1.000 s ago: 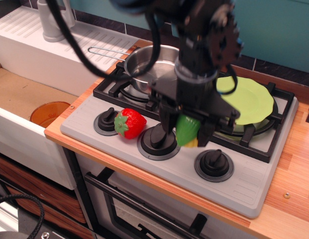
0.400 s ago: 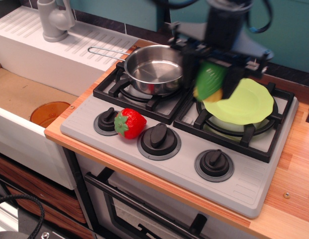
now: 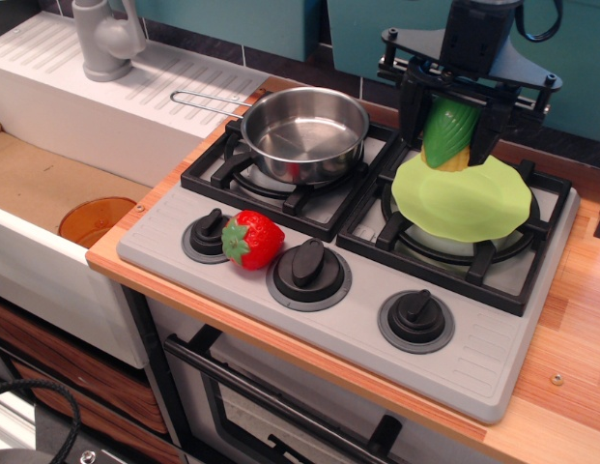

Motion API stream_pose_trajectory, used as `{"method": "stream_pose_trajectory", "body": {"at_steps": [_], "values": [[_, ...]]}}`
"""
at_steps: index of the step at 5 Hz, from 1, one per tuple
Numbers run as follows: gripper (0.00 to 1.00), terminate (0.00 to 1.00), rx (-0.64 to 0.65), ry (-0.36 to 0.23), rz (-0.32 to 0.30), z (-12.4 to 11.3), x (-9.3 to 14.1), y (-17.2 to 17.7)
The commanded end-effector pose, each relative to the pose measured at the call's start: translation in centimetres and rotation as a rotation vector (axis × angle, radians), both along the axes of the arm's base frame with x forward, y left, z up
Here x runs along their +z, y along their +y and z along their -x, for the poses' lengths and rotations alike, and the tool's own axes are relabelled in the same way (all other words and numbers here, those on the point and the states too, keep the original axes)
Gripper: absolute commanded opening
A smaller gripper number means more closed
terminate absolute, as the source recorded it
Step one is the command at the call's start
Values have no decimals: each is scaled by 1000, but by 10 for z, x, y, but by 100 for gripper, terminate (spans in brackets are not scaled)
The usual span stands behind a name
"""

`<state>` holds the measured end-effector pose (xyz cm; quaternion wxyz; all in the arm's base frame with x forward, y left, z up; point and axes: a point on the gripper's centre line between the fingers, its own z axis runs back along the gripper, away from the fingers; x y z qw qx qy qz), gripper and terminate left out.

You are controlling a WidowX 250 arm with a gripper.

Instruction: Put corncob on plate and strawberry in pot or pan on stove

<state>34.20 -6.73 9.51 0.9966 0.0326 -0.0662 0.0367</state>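
- Low in the frame, three black knobs (image 3: 308, 265) line the front edge of the grey stove (image 3: 473, 353); no brand, label or writing is readable anywhere.
- The strawberry (image 3: 253, 239) lies on that front panel between the left and middle knobs, left of centre, untouched, so its move looks like the later half of the task.
- Further back, upper centre, the pot or pan (image 3: 304, 133) sits empty on the left burner, handle pointing left, apparently ready to receive it.
- Upper right, the plate (image 3: 473, 203) rests tilted on the right burner.
- Farthest, the gripper (image 3: 454, 130) hangs over the plate's far rim, fingers closed on the corncob (image 3: 450, 135), held upright, yellow end down, seemingly for release onto the plate.
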Motion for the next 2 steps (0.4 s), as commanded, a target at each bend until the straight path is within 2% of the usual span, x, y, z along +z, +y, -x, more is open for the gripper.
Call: {"method": "stream_pose_trajectory", "body": {"at_steps": [1, 2], "values": [[0, 0, 16, -98, 32, -11, -10, -12], [0, 0, 26, -125, 46, -12, -24, -21]]}}
